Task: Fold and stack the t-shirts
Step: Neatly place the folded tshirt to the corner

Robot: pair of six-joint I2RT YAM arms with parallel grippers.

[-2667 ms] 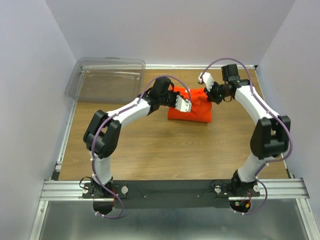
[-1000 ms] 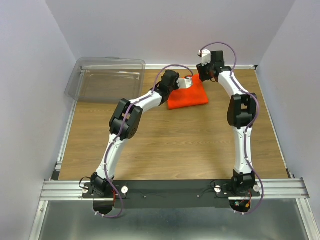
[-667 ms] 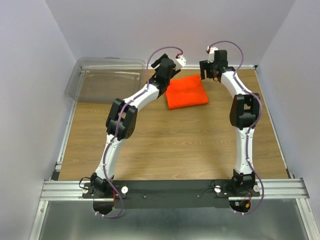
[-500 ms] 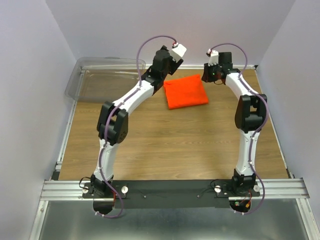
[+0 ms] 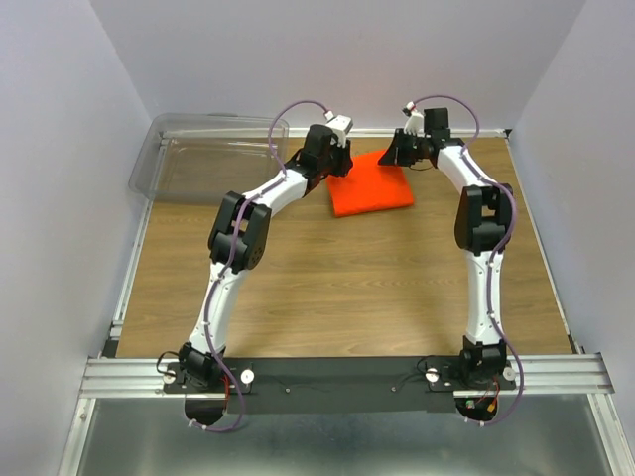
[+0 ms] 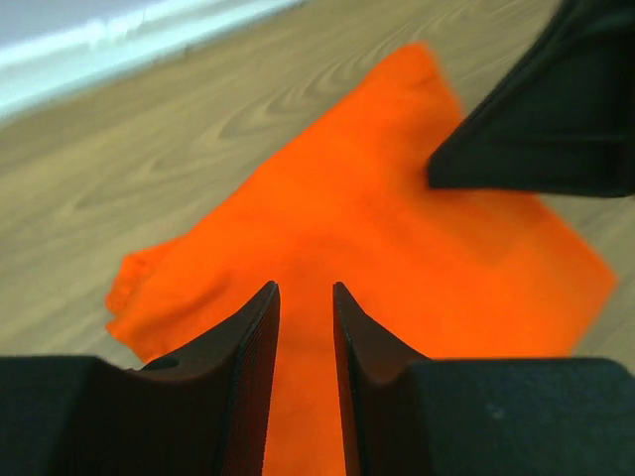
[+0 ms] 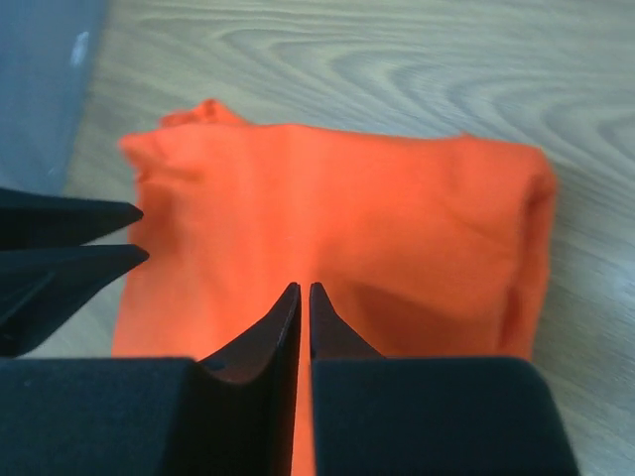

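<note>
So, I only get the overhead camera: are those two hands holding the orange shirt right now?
Observer: No. The left wrist camera shows the left hand with a narrow gap between its fingers and nothing in it; the t-shirt lies below them.
Visitor: And the other one?
Observer: Its own camera shows the right hand nearly closed, fingertips almost touching, no cloth between them.
Visitor: Is the shirt folded neatly?
Observer: Mostly. Up close it lies flat, but one corner is a little rumpled and one edge is a thick fold.
</note>
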